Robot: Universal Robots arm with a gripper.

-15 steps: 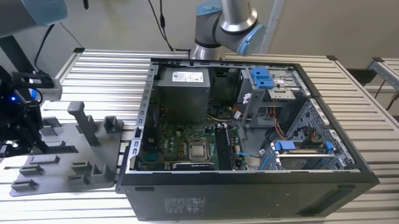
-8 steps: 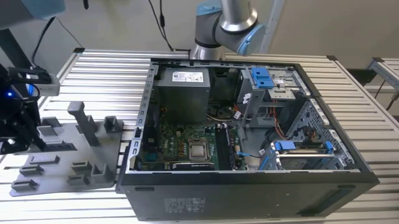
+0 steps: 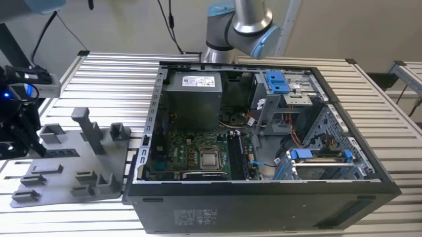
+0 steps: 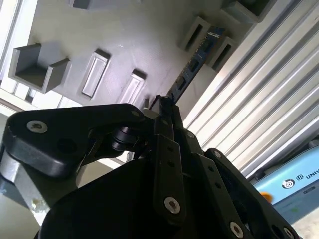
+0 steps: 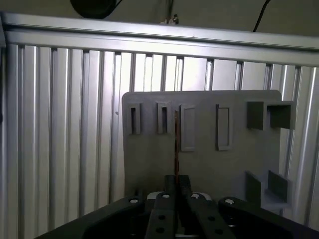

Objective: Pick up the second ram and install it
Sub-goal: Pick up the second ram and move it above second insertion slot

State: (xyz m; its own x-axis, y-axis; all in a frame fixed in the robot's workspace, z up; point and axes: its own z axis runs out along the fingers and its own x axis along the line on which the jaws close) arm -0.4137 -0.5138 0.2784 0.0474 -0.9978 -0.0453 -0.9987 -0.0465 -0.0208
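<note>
The second ram (image 4: 197, 57) is a thin dark board seen edge-on in both wrist views, a narrow line (image 5: 176, 142) running away from the fingers. My gripper (image 4: 163, 104) is shut on its near end, fingertips (image 5: 171, 181) pressed together on it. The stick's far end lies between two low posts of the grey fixture plate (image 4: 65, 30); whether it rests in them or hangs just above, I cannot tell. In the exterior view the gripper (image 3: 23, 143) is at the exterior view's left, over the plate's (image 3: 66, 170) outer edge. The green circuit board (image 3: 188, 148) with its long black slots (image 3: 237, 154) lies inside the open case.
The open computer case (image 3: 264, 202) fills the exterior view's middle and right, with a power supply (image 3: 192, 96) and blue-tabbed drive cages (image 3: 316, 155). Upright posts (image 3: 89, 128) stand on the fixture plate. The ribbed metal table (image 5: 60, 124) surrounds it. The arm's base (image 3: 237, 29) stands behind the case.
</note>
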